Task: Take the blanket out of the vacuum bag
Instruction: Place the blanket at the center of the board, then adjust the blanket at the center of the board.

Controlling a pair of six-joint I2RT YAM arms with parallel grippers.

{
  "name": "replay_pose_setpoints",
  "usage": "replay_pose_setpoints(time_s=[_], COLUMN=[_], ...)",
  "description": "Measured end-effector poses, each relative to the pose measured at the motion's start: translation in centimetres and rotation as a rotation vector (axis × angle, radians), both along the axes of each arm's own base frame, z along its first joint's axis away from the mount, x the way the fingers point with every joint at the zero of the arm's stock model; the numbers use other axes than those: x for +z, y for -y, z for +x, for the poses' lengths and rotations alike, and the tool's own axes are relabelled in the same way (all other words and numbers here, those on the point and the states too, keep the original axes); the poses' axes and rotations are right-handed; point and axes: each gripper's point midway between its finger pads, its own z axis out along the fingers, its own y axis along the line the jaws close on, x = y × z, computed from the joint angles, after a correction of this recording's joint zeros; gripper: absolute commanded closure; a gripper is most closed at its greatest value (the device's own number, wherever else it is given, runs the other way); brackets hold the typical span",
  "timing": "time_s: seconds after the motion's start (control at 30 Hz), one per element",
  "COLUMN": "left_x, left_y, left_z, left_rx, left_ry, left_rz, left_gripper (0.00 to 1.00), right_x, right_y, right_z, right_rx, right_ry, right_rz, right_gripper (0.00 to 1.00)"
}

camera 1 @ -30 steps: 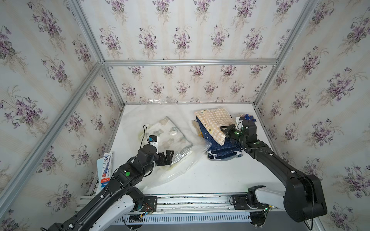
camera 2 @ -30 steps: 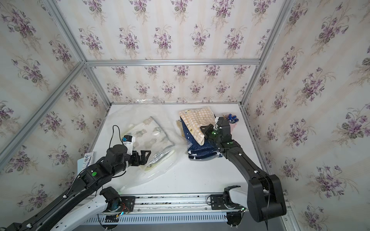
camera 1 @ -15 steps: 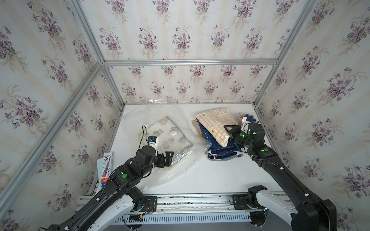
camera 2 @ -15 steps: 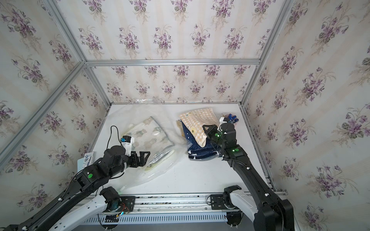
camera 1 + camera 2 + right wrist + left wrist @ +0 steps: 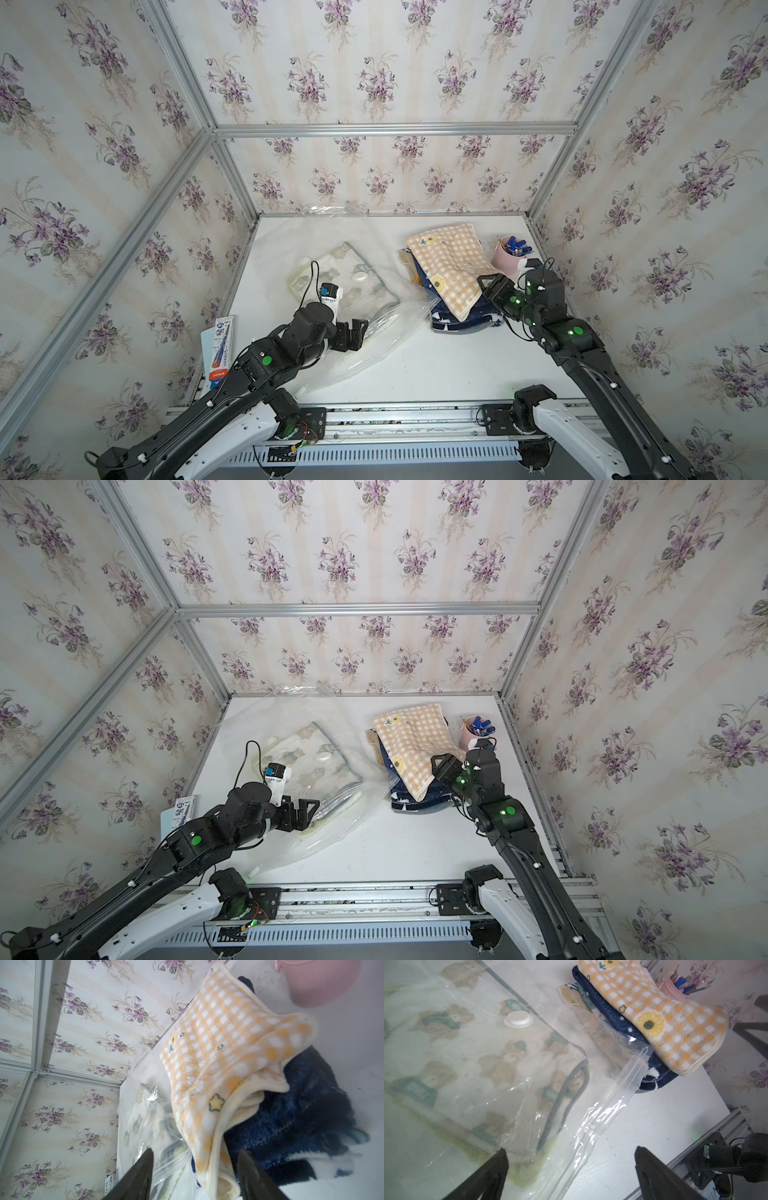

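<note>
While your left gripper [image 5: 360,332] hovers with fingers spread wide and empty over the zip edge of the vacuum bag [image 5: 390,322], the bag lies crumpled on the left half of the white table [image 5: 436,365]. The bear-print blanket [image 5: 374,291] sits inside it, under the round white valve cap [image 5: 518,1019]. Your right gripper [image 5: 486,286] has its fingers parted, pinching nothing, around a corner of a yellow checked blanket [image 5: 449,262] atop a dark blue blanket [image 5: 461,318]. A pink cup [image 5: 505,257] stands nearby.

The left arm [image 5: 249,374] and right arm [image 5: 590,357] are black (white-shelled at the base), green-lit, cabled.
</note>
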Motion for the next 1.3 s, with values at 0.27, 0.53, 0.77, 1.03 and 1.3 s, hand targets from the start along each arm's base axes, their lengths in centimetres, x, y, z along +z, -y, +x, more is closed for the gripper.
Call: replay_pose_setpoints(time_s=[0.27,0.53,0.77,1.03,1.3], left_x=[-1.9,-4.4,-5.6,-5.4,-4.1], left_y=[2.5,1.1,0.2,-0.5,-2.0], left_z=[-1.2,-1.4,-0.4,0.5,0.4], left_rx=[-0.107,-0.044,0.037,0.115,0.164], left_ry=[0.0,0.03,0.06,0.111,0.165], left_rz=[0.294,0.525,0.611,0.635,0.574], left_gripper=[0.1,0.1,0.37,0.82,0.84], right_x=[1.9,-4.6,-7.2,-9.8,-11.0], right_y=[-9.9,-11.8,-10.8,-9.2,-7.5], right_z=[-1.1,-0.2,0.1,0.3,1.7], right_rx=[0.339,0.419,0.42,0.382,0.297], right_ry=[0.0,-0.126,-0.169,-0.212,-0.212], right_rz=[-0.261,-0.589,-0.697,-0.817,-0.947], right_gripper=[0.73,0.55,0.42,0.44,0.47])
